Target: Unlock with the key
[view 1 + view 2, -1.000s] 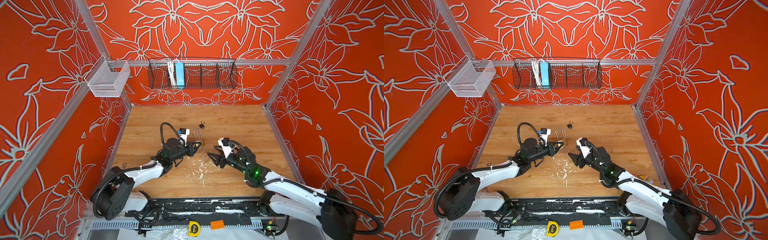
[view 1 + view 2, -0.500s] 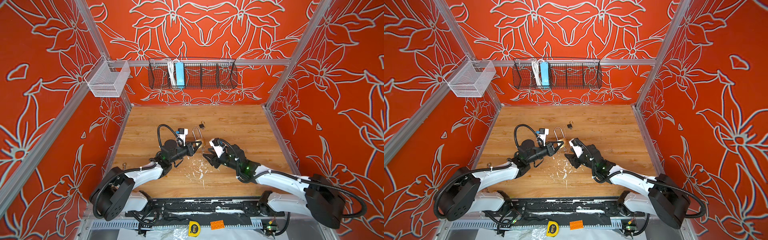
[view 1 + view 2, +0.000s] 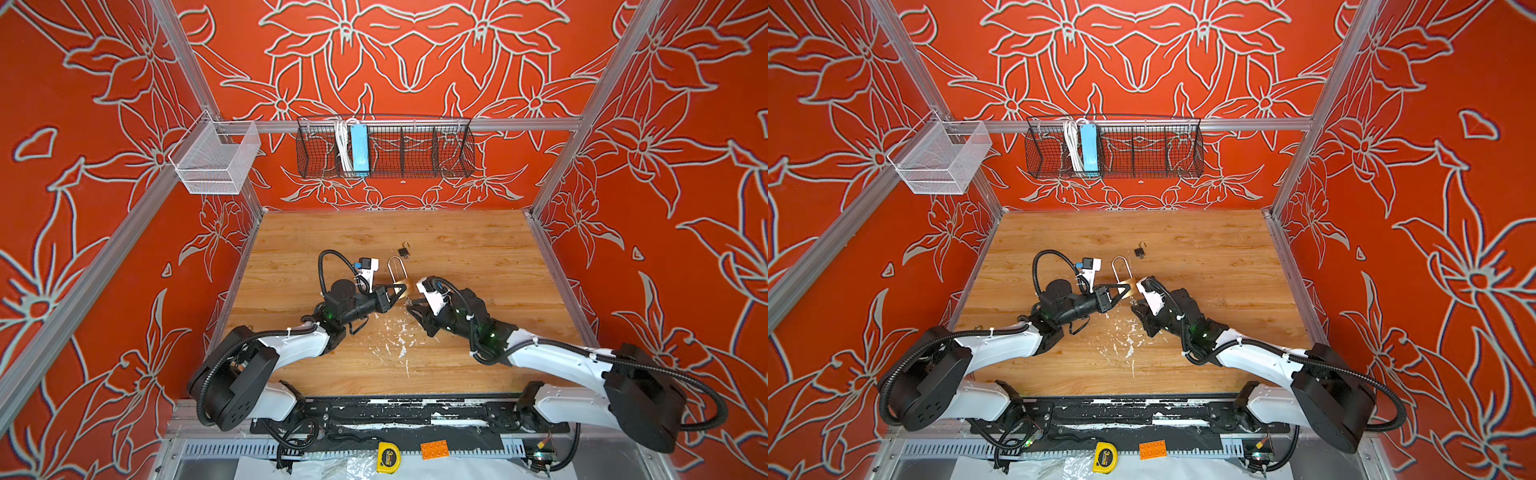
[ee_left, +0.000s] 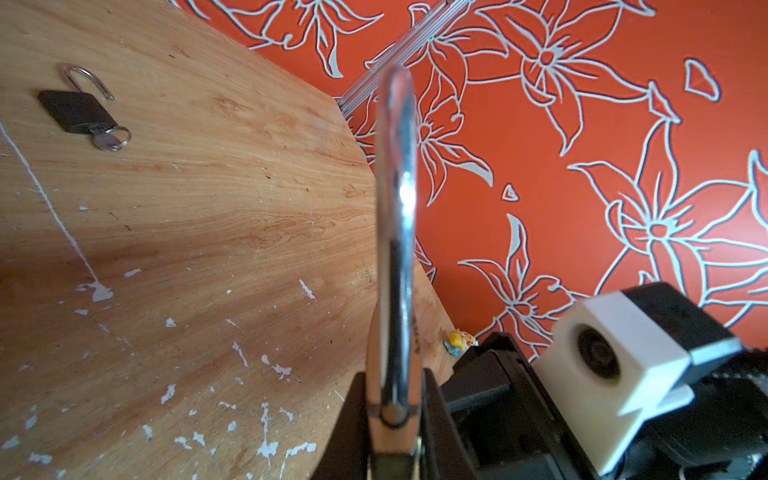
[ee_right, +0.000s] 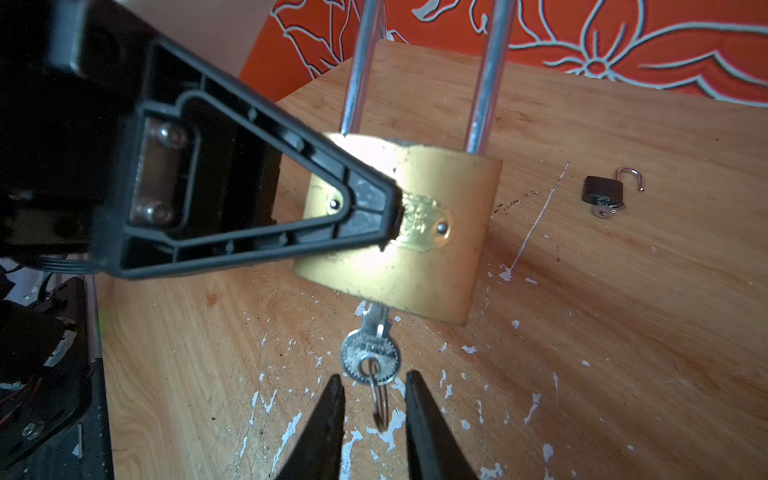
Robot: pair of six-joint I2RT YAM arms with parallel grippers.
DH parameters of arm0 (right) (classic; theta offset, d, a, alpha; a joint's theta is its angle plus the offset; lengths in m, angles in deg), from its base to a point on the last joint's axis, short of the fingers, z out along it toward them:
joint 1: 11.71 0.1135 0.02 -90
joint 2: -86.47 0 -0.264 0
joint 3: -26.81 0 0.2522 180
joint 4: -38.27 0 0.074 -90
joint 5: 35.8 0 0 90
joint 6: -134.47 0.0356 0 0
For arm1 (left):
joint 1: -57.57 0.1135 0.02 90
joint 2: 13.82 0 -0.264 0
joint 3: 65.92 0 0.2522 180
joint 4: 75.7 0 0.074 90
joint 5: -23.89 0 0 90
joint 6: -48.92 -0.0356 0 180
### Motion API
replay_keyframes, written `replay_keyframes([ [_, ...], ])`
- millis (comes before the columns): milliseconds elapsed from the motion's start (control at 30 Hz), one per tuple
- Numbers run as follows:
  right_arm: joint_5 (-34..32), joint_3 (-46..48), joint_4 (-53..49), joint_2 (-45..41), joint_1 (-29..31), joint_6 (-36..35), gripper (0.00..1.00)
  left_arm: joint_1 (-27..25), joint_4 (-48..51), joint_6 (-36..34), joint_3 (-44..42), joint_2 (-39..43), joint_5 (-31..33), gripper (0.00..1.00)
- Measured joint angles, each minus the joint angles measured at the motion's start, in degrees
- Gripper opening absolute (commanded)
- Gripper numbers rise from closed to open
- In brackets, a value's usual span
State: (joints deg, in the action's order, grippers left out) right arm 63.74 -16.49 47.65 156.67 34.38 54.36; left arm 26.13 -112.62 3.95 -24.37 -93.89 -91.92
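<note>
Slippage risk: at mid-frame in a top view, left gripper [image 3: 398,291] pinches the brass padlock [image 5: 419,266]. The right gripper [image 5: 374,384] has its jaws apart astride the ring [image 5: 380,409] of the inserted key [image 5: 369,359]. We judge closing there grabs ring, not key head, yielding no turn.

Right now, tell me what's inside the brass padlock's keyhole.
A silver key sits in the padlock, a ring hanging from its head. The inserted part of its blade is hidden inside the brass body.

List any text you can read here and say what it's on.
"3m" on the yellow tape measure, seen in both top views.
Embossed plate on the brass padlock: too blurred to read.
Stamping on the key: unreadable.
</note>
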Motion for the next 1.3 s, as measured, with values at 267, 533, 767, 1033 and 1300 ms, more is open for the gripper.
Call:
replay_keyframes([
  [267,-0.42,-0.85,-0.26,0.63,0.02,0.00,0.19,0.26,-0.90,0.44,0.02,-0.15,-0.22,0.00],
  [533,-0.44,-1.42,-0.39,1.55,0.07,0.00,0.21,0.26,-0.92,0.50,0.02,-0.15,-0.20,0.00],
  [767,-0.61,-1.62,-0.48,1.92,0.15,0.02,0.19,0.26,-1.31,1.29,0.02,-0.52,-0.37,0.00],
  [1033,-1.99,-1.60,-0.98,1.92,0.15,0.50,0.09,0.37,-3.10,2.47,0.04,-1.92,-0.46,0.00],
  [1300,-3.80,-1.46,-0.96,1.66,0.15,0.44,0.06,0.52,-5.16,4.00,1.11,-4.44,-1.07,0.00],
])
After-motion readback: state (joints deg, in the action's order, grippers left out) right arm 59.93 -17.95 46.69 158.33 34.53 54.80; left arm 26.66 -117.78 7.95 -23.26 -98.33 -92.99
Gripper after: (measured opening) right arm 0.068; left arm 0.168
